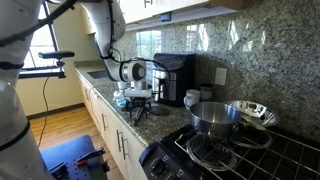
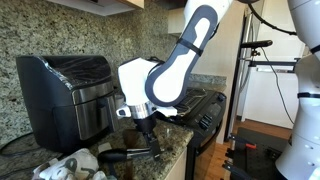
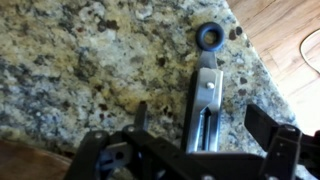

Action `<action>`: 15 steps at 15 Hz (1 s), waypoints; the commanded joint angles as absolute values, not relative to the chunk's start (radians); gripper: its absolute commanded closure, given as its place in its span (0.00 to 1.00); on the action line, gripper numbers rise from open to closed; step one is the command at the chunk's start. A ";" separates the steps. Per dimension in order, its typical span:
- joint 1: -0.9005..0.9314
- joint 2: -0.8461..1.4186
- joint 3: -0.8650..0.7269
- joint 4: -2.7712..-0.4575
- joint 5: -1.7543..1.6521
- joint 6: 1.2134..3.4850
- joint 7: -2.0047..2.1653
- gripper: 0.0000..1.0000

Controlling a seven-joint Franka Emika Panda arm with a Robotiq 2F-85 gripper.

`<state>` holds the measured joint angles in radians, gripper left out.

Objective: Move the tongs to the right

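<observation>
Lettering: none legible at this size, any view. Tongs (image 3: pixel 206 95) flat on speckled granite table (image 3: pixel 70 60), directly under claw (image 3: pixel 205 125). Long axis top-to-bottom in wrist view; dark ring end (image 3: pixel 210 37) toward top of picture, close to table edge with wood floor (image 3: pixel 285 30) beyond; arms running down and vanishing beneath claw. Claw released: fingers (image 3: pixel 141 113) spread wide either side of tongs, clear of metal, nothing gripped. Wrist view alone showing ring and slot down the tongs' middle.

In an exterior view, tongs (image 2: pixel 130 154) only a dark low shape on table (image 2: pixel 175 148) below claw (image 2: pixel 146 122), just in front of black air fryer (image 2: pixel 65 95); direction hard to judge there.

In an exterior view, claw (image 1: pixel 140 97) low over table (image 1: pixel 150 128), air fryer (image 1: pixel 176 78) behind; tongs too small to pick out. Same view alone showing steel pot (image 1: pixel 212 117) and steel bowl (image 1: pixel 252 112) on stove (image 1: pixel 235 150), well apart from claw.
</observation>
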<state>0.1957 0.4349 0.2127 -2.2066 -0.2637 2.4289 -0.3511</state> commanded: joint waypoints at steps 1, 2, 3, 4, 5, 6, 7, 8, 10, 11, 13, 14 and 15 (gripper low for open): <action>0.196 0.437 0.216 -2.198 -0.265 2.443 -0.352 0.29; 0.197 0.436 0.216 -2.198 -0.266 2.445 -0.351 0.35; 0.199 0.434 0.214 -2.198 -0.269 2.447 -0.347 0.44; 0.201 0.433 0.214 -2.196 -0.272 2.447 -0.346 0.51; 0.201 0.433 0.214 -2.194 -0.272 2.447 -0.345 0.60; 0.204 0.430 0.214 -2.195 -0.274 2.448 -0.343 0.66; 0.205 0.429 0.213 -2.195 -0.275 2.448 -0.342 0.73; 0.206 0.428 0.213 -2.194 -0.278 2.448 -0.341 0.81; 0.208 0.427 0.212 -2.193 -0.281 2.447 -0.337 0.93; 0.209 0.426 0.212 -2.194 -0.282 2.448 -0.336 0.91; 0.210 0.425 0.212 -2.195 -0.283 2.448 -0.336 0.91; 0.211 0.425 0.213 -2.195 -0.283 2.447 -0.336 0.91; 0.210 0.421 0.215 -2.195 -0.280 2.442 -0.340 0.90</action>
<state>0.1970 0.4270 0.2115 -2.1879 -0.2685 2.4314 -0.3504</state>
